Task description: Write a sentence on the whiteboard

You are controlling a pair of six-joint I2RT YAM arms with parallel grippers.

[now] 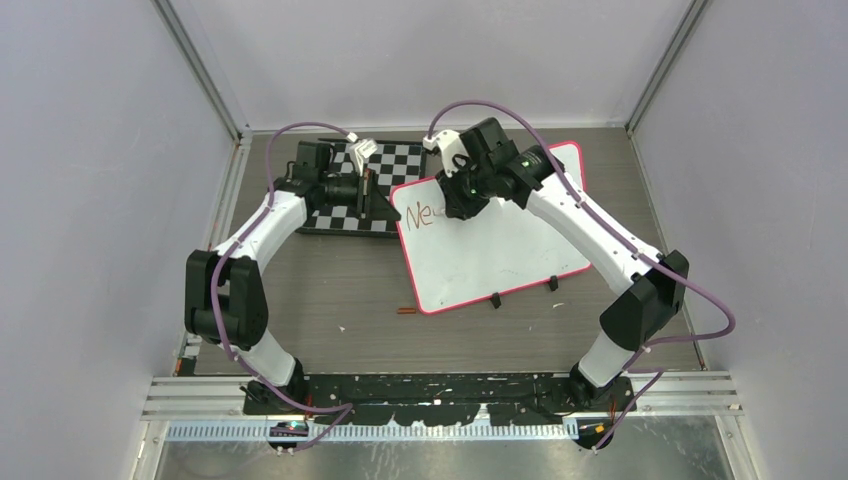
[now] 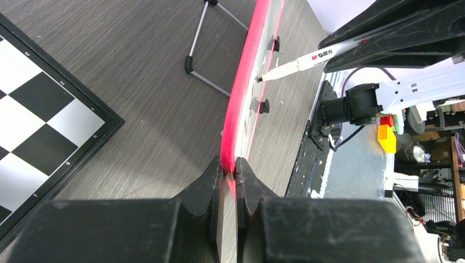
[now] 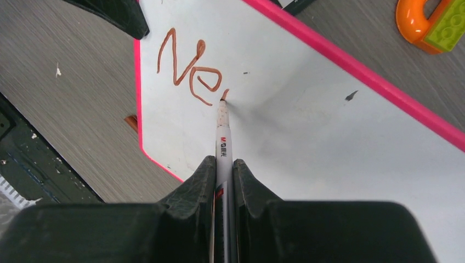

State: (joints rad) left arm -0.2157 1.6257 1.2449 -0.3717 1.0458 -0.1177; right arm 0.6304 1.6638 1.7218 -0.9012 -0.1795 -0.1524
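The whiteboard lies tilted on the table, white with a pink rim. My left gripper is shut on the rim at the board's left edge; the left wrist view shows its jaws pinching the pink edge. My right gripper hovers over the board's upper left, shut on a white marker. The marker's tip touches the board just right of the reddish-brown letters "Ne", the only part of the sentence that shows. That marker also appears in the left wrist view.
A black-and-white checkerboard lies left of the whiteboard, partly under my left arm. Two black clips sit on the board's near edge. A small brown piece lies off the near-left corner. An orange-and-green toy rests beyond the board.
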